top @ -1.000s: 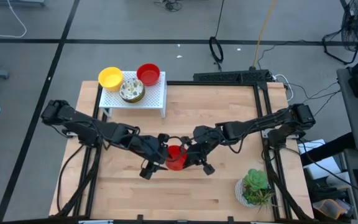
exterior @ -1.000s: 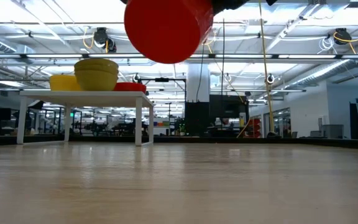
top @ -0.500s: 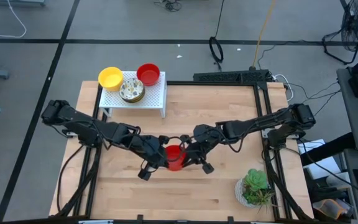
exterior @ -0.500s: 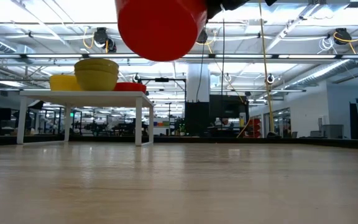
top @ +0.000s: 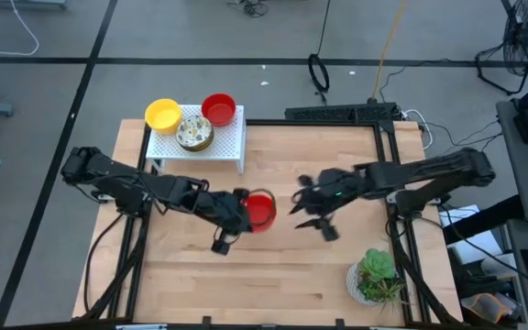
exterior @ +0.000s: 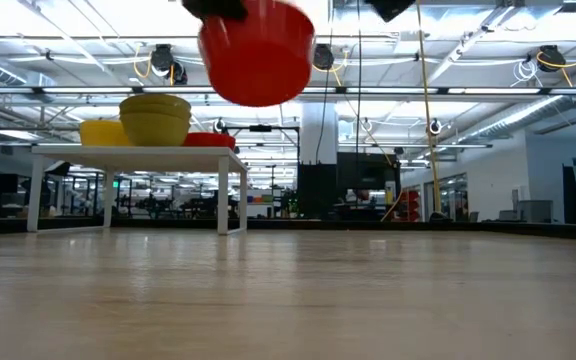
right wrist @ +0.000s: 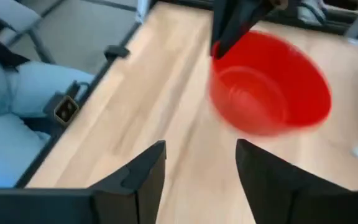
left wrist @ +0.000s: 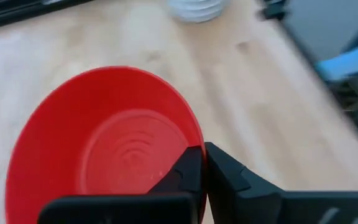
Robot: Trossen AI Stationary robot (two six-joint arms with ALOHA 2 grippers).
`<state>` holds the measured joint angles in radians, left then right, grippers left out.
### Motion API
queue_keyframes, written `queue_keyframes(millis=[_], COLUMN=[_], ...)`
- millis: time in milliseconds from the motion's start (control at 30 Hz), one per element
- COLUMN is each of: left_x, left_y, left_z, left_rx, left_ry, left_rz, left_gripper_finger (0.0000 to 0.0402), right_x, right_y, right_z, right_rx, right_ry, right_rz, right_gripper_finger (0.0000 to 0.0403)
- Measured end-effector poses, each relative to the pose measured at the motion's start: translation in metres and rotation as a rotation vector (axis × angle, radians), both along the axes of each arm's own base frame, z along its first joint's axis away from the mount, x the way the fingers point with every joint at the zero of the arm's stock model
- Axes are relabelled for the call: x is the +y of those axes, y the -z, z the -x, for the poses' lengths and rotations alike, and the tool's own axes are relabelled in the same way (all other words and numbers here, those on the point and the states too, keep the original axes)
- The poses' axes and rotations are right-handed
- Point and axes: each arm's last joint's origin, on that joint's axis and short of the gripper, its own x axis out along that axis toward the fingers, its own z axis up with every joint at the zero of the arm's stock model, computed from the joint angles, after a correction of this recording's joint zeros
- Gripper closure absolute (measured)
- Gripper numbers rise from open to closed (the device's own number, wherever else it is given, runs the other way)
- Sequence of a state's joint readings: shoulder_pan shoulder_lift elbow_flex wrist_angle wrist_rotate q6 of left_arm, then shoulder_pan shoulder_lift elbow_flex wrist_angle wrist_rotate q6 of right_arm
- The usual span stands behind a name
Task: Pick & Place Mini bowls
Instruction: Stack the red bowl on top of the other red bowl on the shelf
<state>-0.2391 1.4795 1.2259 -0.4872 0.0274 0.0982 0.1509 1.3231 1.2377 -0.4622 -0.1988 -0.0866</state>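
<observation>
The right gripper [top: 312,207] has let go and pulled back, fingers apart; the left gripper [top: 237,210] alone clamps the red bowl [top: 261,210] above the tabletop [top: 273,275], probably bound for the white rack [top: 230,137].

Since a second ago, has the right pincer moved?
Yes. The right pincer has pulled back from the red bowl toward its own mount, leaving it to the left pincer.
</observation>
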Motion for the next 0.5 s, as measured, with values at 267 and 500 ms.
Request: queue_keyframes(millis=[267, 500], left_x=[0.056, 0.117], left_y=[-0.004, -0.018], left_z=[-0.005, -0.004], left_rx=[-0.025, -0.041], left_ry=[-0.299, -0.584], left_rz=[-0.198, -0.4], left_gripper_finger=[0.0378, 0.0395], right_x=[-0.013, -0.024], right_y=[-0.04, -0.062], right_z=[0.066, 0.113], right_rx=[-0.06, -0.156], right_ry=[0.11, 0.218], right_rz=[0.038, 0.094], right_gripper_finger=[0.022, 0.0226])
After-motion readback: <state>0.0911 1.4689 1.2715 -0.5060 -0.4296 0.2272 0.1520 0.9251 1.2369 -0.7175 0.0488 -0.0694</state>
